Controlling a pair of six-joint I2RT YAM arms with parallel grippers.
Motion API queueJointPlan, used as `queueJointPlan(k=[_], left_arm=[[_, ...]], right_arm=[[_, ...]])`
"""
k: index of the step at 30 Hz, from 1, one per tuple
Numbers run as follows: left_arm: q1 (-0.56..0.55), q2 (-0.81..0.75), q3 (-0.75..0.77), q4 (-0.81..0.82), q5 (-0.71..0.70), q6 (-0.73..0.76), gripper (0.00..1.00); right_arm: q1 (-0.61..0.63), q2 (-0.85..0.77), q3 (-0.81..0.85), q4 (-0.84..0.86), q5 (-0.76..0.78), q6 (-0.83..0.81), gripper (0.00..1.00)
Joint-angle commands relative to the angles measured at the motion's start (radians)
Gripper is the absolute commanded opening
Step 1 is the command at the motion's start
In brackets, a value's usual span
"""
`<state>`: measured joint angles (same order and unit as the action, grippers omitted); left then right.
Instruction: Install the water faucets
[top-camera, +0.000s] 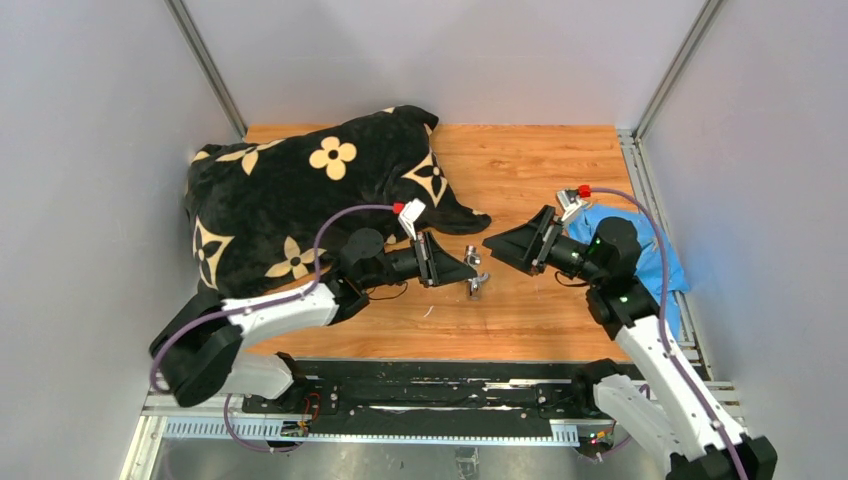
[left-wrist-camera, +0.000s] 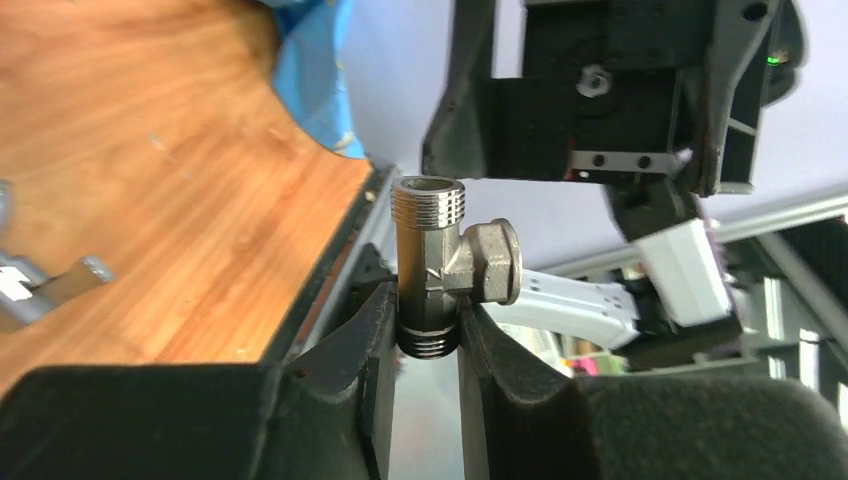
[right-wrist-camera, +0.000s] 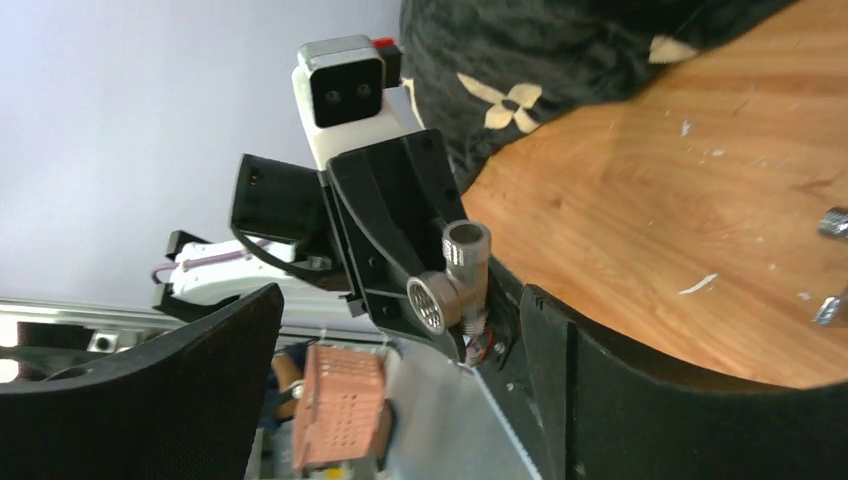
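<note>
Black fingers fill the bottom of the left wrist view, and the left hand (left-wrist-camera: 428, 318) is clamped narrow on the T-shaped fitting (left-wrist-camera: 432, 250). It pinches the lower part of the silver body, with one threaded end poking out below the fingers. The other threaded end stands clear beyond the fingertips, and the side branch with its hex nut juts off to one side. So that piece is off the surface, held up in the air.

Just past it comes the right hand (right-wrist-camera: 402, 292), nose to nose with the left. Its two fingers are spread wide and there is nothing between them. From its own wrist view the fitting sits framed in that spread. From above, the two hands are close but apart, over the middle of the wooden surface (left-wrist-camera: 150, 180).

Down on that surface lies the second chrome piece (left-wrist-camera: 55, 285). It rests flat beside the left hand and nothing grips it. In the left wrist view it is partly cut off by the picture's edge, so its full shape is hard to read.

Further out, the blue bag (left-wrist-camera: 315, 70) lies crumpled at the right edge of the surface, under the right arm. At the far left corner sits the black blanket with tan flowers (top-camera: 290, 190), bunched up against the wall.
</note>
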<state>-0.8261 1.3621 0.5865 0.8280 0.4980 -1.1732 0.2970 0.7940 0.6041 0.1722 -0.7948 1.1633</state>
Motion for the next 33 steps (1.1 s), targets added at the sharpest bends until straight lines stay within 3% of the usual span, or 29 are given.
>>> queueJointPlan(k=[1, 4, 10, 16, 25, 33], left_arm=[[0.001, -0.168, 0.11, -0.546, -0.157, 0.346, 0.0], [-0.012, -0.224, 0.183, -0.757, -0.263, 0.49, 0.0], [-0.066, -0.259, 0.272, -0.945, -0.399, 0.615, 0.0], [-0.077, -0.266, 0.283, -0.964, -0.418, 0.627, 0.0], [-0.091, -0.264, 0.297, -0.966, -0.429, 0.623, 0.0], [-0.093, -0.27, 0.297, -0.971, -0.427, 0.624, 0.0]], right_arm=[[-0.002, -0.057, 0.093, -0.339, 0.107, -0.253, 0.87], [0.01, -0.068, 0.109, -0.369, 0.116, -0.296, 0.89], [0.086, -0.068, 0.109, -0.289, 0.158, -0.296, 0.92], [0.169, -0.039, 0.107, -0.183, 0.22, -0.277, 0.91], [0.303, 0.076, 0.099, -0.134, 0.381, -0.215, 0.76], [0.354, 0.164, 0.073, -0.01, 0.393, -0.164, 0.69]])
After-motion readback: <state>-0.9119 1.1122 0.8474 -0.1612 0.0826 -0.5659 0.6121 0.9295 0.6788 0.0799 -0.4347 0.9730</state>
